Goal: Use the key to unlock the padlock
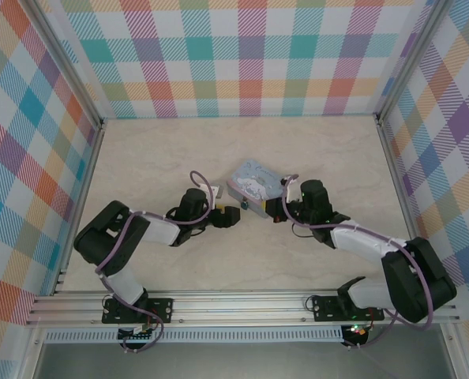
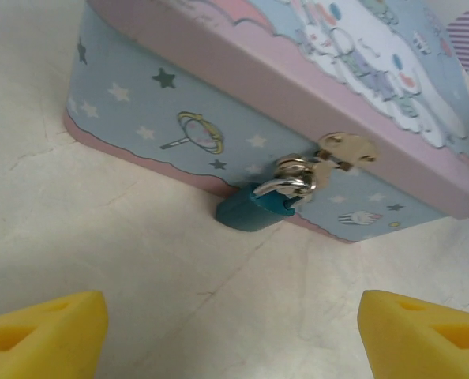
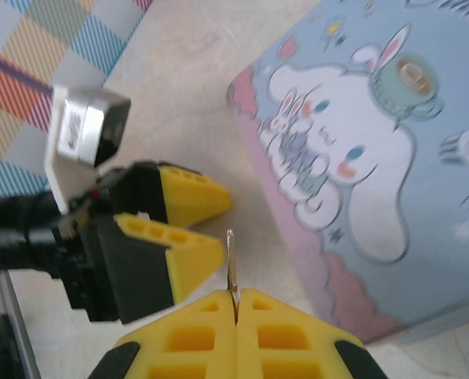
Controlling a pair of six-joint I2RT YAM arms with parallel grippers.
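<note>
Here, right gripper (image 3: 236, 298) pinches the key (image 3: 231, 254); left gripper (image 2: 230, 309) gapes before the padlock (image 2: 254, 212).

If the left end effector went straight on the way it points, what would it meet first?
Likely the padlock, hanging against the tin side wall straight ahead, though depth is unclear.

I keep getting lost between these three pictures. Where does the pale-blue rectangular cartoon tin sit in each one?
Top external: the pale-blue rectangular cartoon tin is at the centre of the picture, turned at an angle.
Left wrist: the tin runs across the top, side wall facing the camera.
Right wrist: the tin is in the right half, white-rabbit lid up.
Shared landmark: the yellow-tipped left pincer, open beside the tin, also at and.
</note>
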